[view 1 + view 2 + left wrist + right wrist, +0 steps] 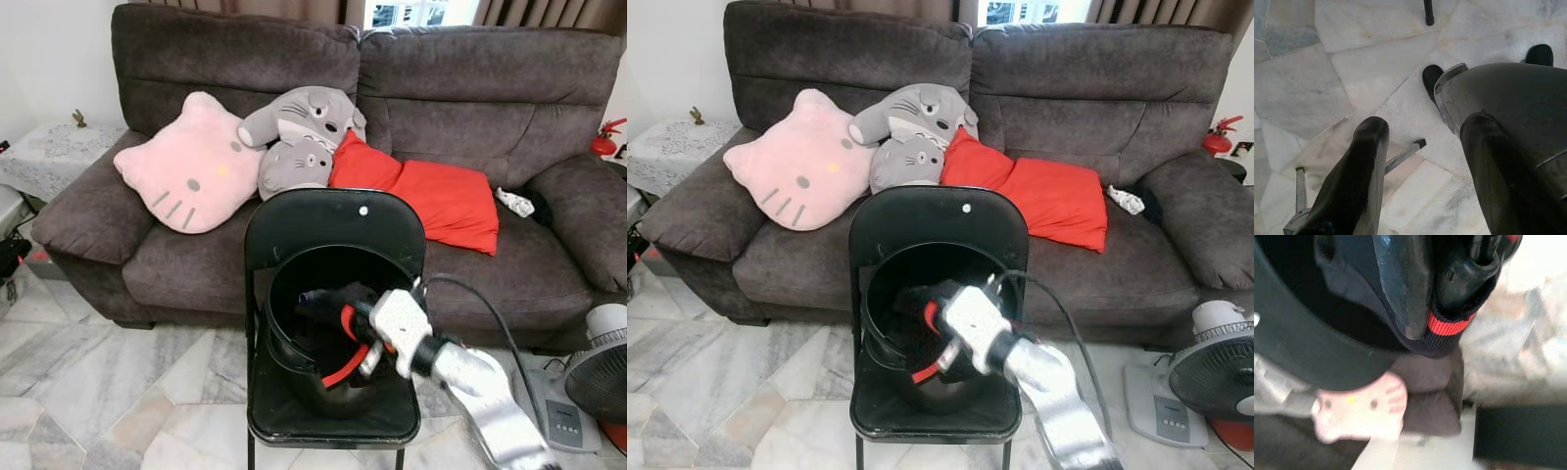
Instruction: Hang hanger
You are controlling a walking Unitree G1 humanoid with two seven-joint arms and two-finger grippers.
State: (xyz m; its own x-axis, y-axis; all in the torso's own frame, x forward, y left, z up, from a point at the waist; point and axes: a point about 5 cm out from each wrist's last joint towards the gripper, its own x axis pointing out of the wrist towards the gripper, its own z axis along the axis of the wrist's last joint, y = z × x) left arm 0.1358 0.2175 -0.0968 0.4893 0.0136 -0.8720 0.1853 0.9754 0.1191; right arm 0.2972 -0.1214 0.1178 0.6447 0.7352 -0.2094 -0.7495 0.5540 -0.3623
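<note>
A black folding chair (333,220) stands in front of me with a black bucket (282,294) lying tilted on its seat, mouth toward me. My right gripper (331,311) reaches into the bucket's mouth. In the right wrist view its fingers (1403,289) are shut on a dark garment with a red ribbed band (1449,325). That red band (345,370) curves down out of the bucket. I cannot make out a hanger's shape. My left gripper (1425,125) hangs open over the marble floor, holding nothing.
Behind the chair is a dark brown sofa (490,88) with a pink cat cushion (191,166), grey plush toys (299,137) and a red cushion (431,196). A fan (598,377) stands at the lower right, a side table (49,152) at the left.
</note>
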